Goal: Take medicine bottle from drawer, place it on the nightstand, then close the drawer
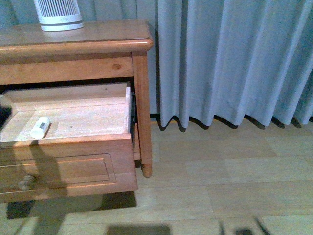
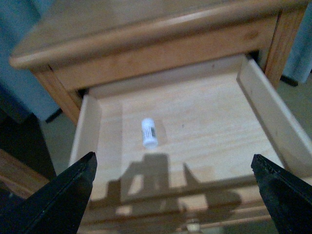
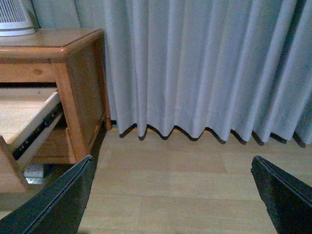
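The medicine bottle [image 1: 40,127], small and white with a dark label, lies on its side on the pale floor of the pulled-out upper drawer [image 1: 73,164] of the nightstand [image 1: 88,35]. In the left wrist view the bottle [image 2: 149,132] sits near the middle of the drawer [image 2: 209,122]. My left gripper [image 2: 173,163] hovers open above the drawer's front edge, short of the bottle and holding nothing. My right gripper [image 3: 171,163] is open over bare floor, to the right of the nightstand [image 3: 73,73].
A white ribbed device [image 1: 58,14] stands on the nightstand top. A round knob [image 1: 27,182] sticks out of the drawer front. A grey curtain [image 1: 230,58] hangs behind, reaching the pale wood floor [image 1: 220,186]. The drawer's slide rail [image 3: 39,129] shows on its right side.
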